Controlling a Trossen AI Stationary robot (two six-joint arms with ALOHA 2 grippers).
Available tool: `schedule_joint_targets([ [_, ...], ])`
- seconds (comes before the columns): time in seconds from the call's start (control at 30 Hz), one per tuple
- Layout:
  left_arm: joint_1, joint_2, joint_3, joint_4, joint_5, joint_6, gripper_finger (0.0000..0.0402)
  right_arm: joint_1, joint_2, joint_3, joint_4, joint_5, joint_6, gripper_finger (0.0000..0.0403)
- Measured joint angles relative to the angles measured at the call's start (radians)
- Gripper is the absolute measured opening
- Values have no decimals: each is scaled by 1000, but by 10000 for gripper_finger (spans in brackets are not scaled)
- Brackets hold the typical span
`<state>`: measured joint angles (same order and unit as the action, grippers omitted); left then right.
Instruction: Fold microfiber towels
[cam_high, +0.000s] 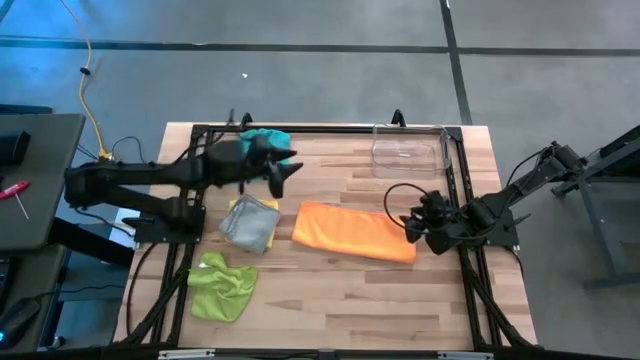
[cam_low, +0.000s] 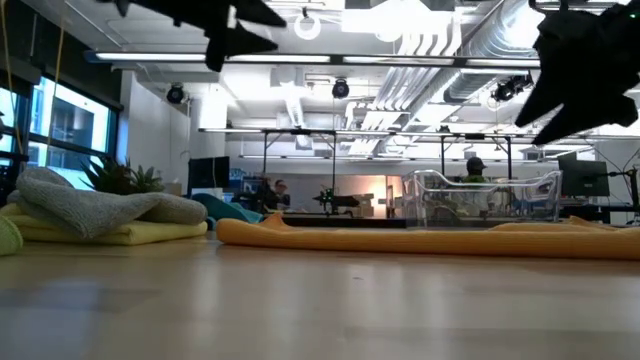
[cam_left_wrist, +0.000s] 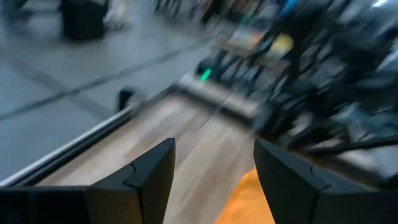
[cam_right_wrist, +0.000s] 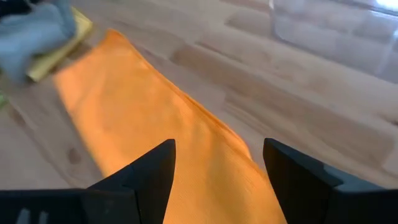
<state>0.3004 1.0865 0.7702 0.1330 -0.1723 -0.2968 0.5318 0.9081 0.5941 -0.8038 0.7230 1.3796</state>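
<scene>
- The lime green towel (cam_high: 222, 287) lies crumpled near the table's (cam_high: 330, 300) front-left corner, unfolded, so I judge it waits its turn
- Just behind it, the grey towel (cam_high: 252, 222) sits folded on top of the yellow towel (cam_high: 240, 206), a stack by the left edge; stacking keeps finished cloths out of the working middle
- The orange towel (cam_high: 355, 231) stretches across the middle as a long folded strip, its right end under the right gripper (cam_high: 412, 228), whose fingers stand apart with nothing between them, raised over that end, likely placed to take it for the next fold
- The left gripper (cam_high: 283, 176) hangs raised behind the strip's left end, fingers apart and empty
- The teal towel (cam_high: 268, 137) is bunched at the back edge, partly hidden by the left arm
- The clear plastic bin (cam_high: 410, 152) stands at the back-right corner, away from the folding
</scene>
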Motion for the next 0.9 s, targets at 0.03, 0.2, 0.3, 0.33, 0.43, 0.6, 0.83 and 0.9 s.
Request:
schedule_joint_targets([
  [0.03, -17, -21, -44, 70, 4, -9, 209, 0, 0, 0, 23, 10, -27, 236],
  [0.2, -86, -69, -271, 378, 6, -98, 209, 0, 0, 0, 131, 69, -146, 236],
  [0.3, -116, -71, -373, 535, 8, -167, 209, 0, 0, 0, 177, 96, -198, 236],
  [0.33, -123, -72, -399, 574, 13, -181, 209, 0, 0, 0, 188, 97, -212, 236],
  [0.43, -139, -71, -440, 641, 36, -200, 209, 0, 0, 0, 206, 98, -237, 236],
  [0.6, -142, -71, -444, 651, 82, -144, 209, 0, 0, 0, 217, 98, -240, 236],
  [0.83, -142, -71, -444, 650, 81, -70, 209, 0, 0, 0, 272, 98, -297, 236],
  [0.9, -142, -71, -444, 650, 77, -70, 209, -2, 0, 0, 282, 97, -279, 236],
])
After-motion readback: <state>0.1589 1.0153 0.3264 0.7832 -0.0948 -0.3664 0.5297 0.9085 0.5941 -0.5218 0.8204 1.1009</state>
